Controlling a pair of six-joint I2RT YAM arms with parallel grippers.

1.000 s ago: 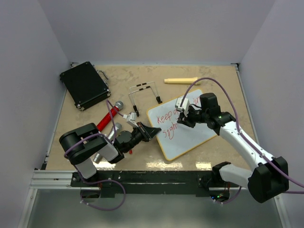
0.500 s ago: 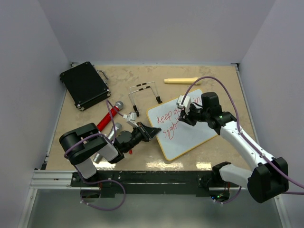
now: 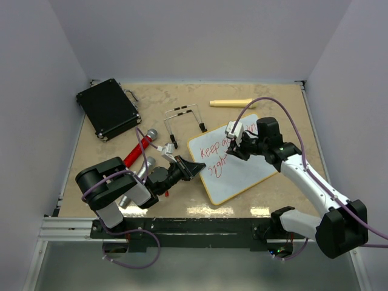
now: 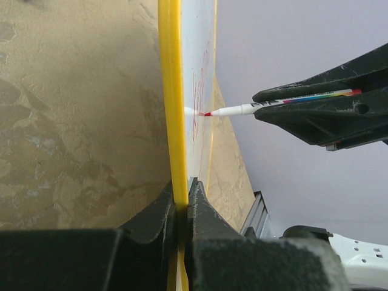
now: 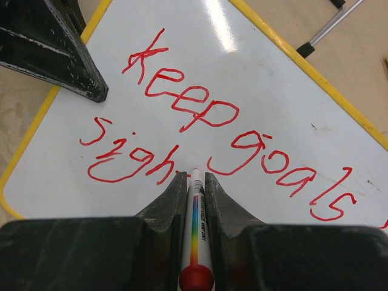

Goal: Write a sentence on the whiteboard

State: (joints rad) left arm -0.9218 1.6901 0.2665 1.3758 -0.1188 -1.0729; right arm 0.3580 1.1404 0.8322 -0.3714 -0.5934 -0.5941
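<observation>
Pinching a white rainbow-banded marker (image 5: 195,212), the right claw (image 5: 194,176) has edged slightly rightward past "sigh" in the red handwritten sentence (image 5: 200,109) on the yellow-framed white glossy whiteboard (image 3: 242,176), right of centre on the beige table (image 3: 267,91), its left edge clamped by the left claw (image 4: 182,200), so the last word seems nearly finished.

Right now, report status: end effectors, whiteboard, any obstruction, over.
Left end effector shut on whiteboard edge. Right end effector shut on marker, tip on board. Red sentence reads "Keep goals in", "sigh", unfinished. Nothing blocking marker.
</observation>
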